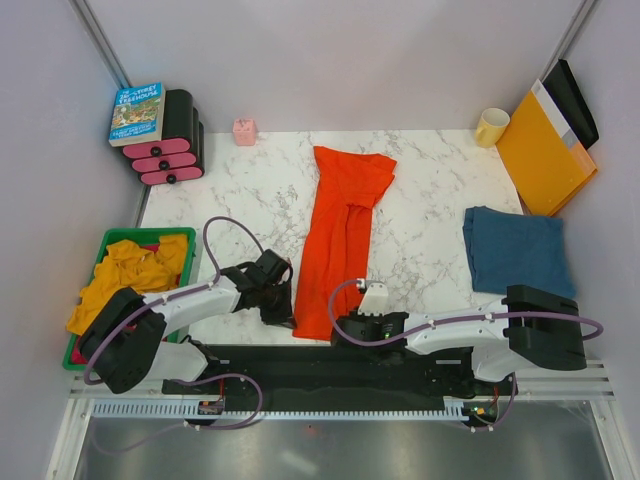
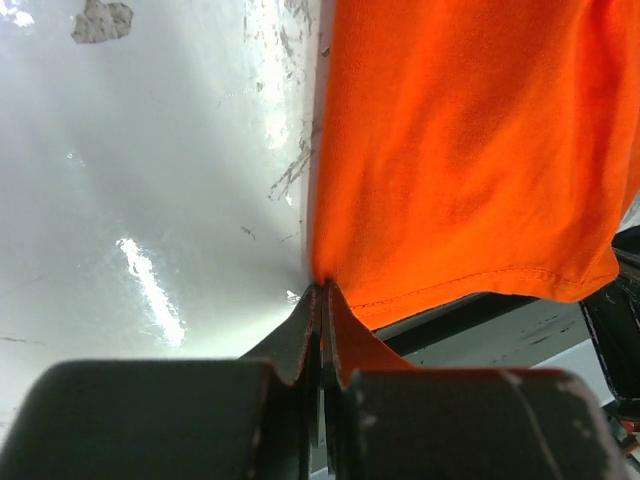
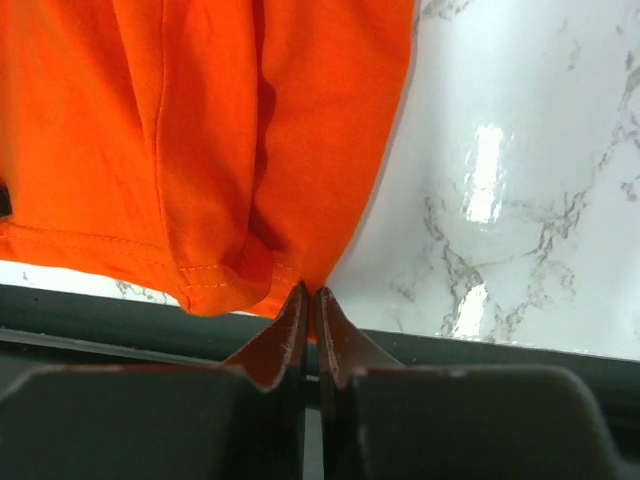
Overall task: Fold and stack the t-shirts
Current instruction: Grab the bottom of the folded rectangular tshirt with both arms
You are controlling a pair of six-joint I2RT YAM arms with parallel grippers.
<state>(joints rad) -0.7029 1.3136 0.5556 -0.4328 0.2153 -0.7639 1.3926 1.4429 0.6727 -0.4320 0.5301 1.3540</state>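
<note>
The marble bench fills most of the top view. The biggest thing on it is the orange-red t-shirt, which lies as a long narrow strip down the centre of the frame, collar end toward the top and hem toward the bottom edge. Its sides look already turned in lengthwise, so by my reading about half of its folding is done. The crosswise fold, hem up toward the collar, is not yet made. At the right of the frame, well apart from it, the denim-blue t-shirt rests as a rough square. That makes 1 shirt folded, with 1 to finish and then set on the other, so no stack exists so far. At the left edge, off the bench, a green bin holds a heap of yellow cloth that spills over its lower left rim. An orange-yellow envelope leans in the upper right corner, and just left of it stands a yellow mug – whether it holds anything I cannot tell. Smallest are the 2 grips, both at the hem. The left pincer is clenched on the hem's left corner, and the right pincer is drawn together on the right corner – both placed, I judge, to lift the hem.
</note>
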